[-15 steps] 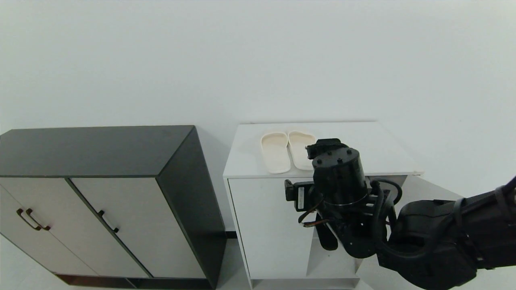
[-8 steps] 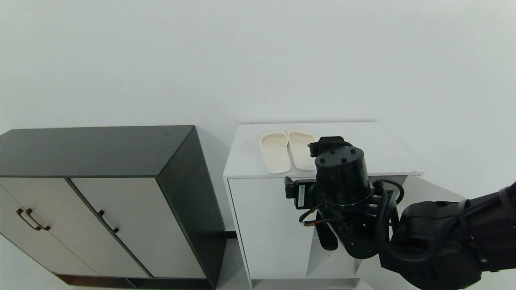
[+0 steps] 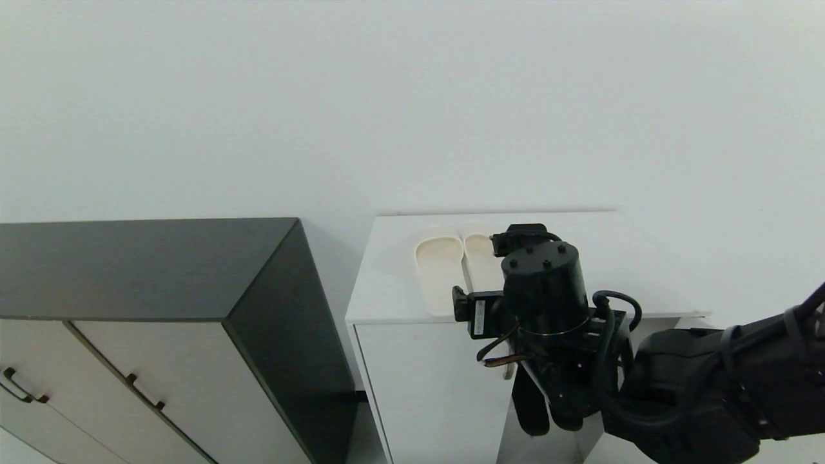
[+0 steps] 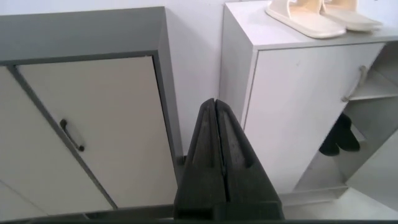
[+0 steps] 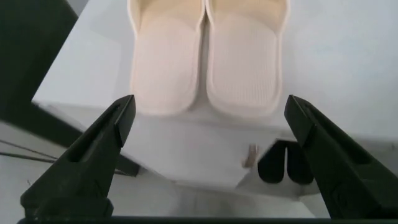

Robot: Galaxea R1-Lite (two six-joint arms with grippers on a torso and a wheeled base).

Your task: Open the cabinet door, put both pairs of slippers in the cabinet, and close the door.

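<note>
Widely spread, right gripper (image 5: 210, 106) faces slippers (image 5: 165, 68) at white cabinet (image 5: 348, 62) edge.

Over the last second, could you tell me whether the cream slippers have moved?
No. The cream slippers lie on the same spot of the white cabinet's top, toward its left; the whole view shifted, so the camera moved.
</note>
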